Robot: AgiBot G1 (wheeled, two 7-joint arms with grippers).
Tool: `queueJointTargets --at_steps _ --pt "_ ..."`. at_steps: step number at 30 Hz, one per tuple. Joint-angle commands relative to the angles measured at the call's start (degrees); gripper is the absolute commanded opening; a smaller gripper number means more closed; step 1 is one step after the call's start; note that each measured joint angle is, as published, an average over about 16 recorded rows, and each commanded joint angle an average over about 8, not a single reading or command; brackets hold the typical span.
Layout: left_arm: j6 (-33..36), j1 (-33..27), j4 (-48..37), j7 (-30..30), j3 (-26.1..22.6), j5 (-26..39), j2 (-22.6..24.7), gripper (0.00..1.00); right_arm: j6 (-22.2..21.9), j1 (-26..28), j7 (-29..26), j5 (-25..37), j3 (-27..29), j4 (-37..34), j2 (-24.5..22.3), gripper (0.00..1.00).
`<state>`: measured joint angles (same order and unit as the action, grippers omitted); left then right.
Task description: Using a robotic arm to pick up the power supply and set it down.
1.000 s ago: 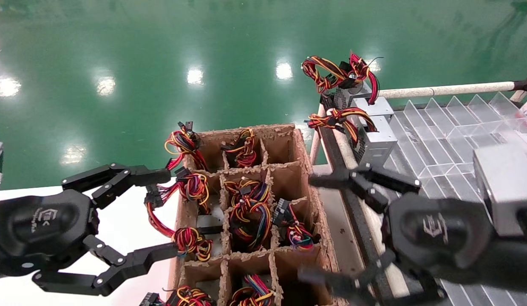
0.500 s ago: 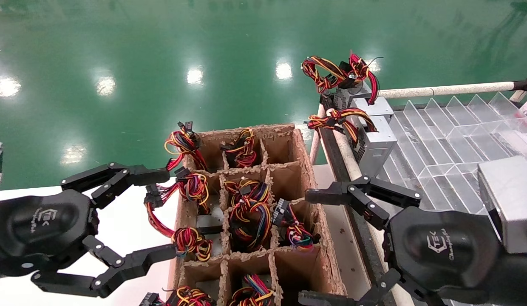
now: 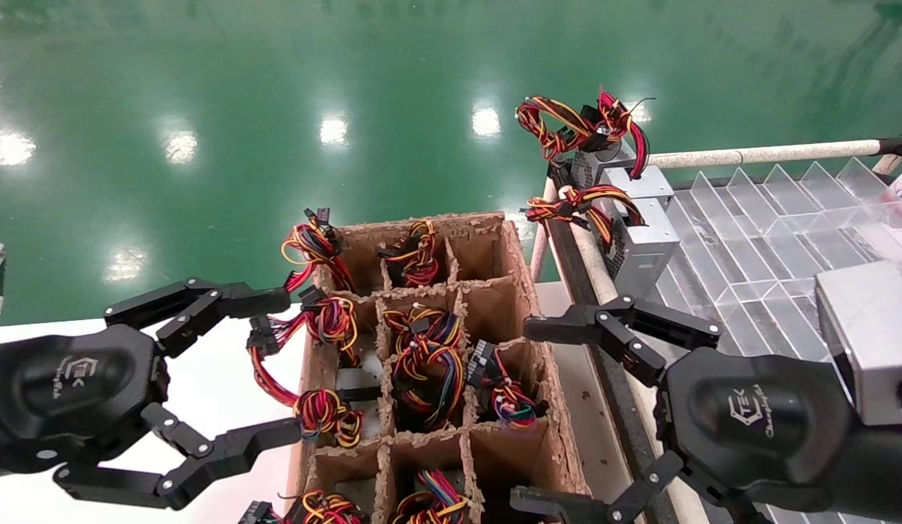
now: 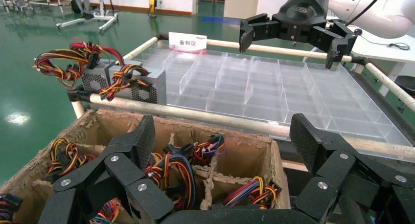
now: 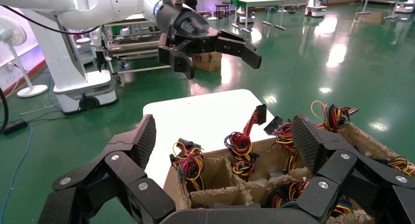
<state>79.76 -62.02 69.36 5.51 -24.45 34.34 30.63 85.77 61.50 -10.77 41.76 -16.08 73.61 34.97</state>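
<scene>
The power supply [image 3: 644, 244] is a small grey box with a perforated side and a low wire bundle. It stands at the left edge of the clear divider tray [image 3: 771, 233], and the left wrist view shows the power supply [image 4: 149, 85] too. My right gripper [image 3: 527, 415] is open and empty over the cardboard crate's right wall, nearer me than the supply. From its own wrist camera the right gripper [image 5: 226, 133] has crate cells between its fingers. My left gripper [image 3: 280, 364] is open and empty at the crate's left side, shown also in its own view [image 4: 222, 136].
A like grey box with taller looped wires [image 3: 625, 171] stands just behind the supply. The brown cardboard crate [image 3: 524, 291] has dividers with wire bundles in its cells. A pale rail [image 3: 756, 154] frames the tray. A white table [image 3: 211, 378] lies under the left gripper.
The right gripper has shifted slightly toward me and the crate's right wall, then settled, still open. The left gripper has not moved.
</scene>
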Motion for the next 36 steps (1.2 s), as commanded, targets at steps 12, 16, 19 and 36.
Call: queueJointTargets --at_steps 12,16,19,36 --pt "0.0 0.0 0.0 0.0 0.0 0.0 0.0 1.0 -0.1 0.0 0.0 0.1 0.1 -0.1 0.0 1.0" --pt "0.0 0.0 0.0 0.0 0.0 0.0 0.0 1.0 -0.2 0.1 0.1 0.1 0.1 -0.1 0.1 1.0" --pt "0.0 0.0 0.0 0.0 0.0 0.0 0.0 1.0 -0.2 0.1 0.1 0.1 0.1 -0.1 0.1 1.0" --pt "0.0 0.0 0.0 0.0 0.0 0.0 0.0 1.0 -0.2 0.1 0.1 0.2 0.1 -0.1 0.1 1.0"
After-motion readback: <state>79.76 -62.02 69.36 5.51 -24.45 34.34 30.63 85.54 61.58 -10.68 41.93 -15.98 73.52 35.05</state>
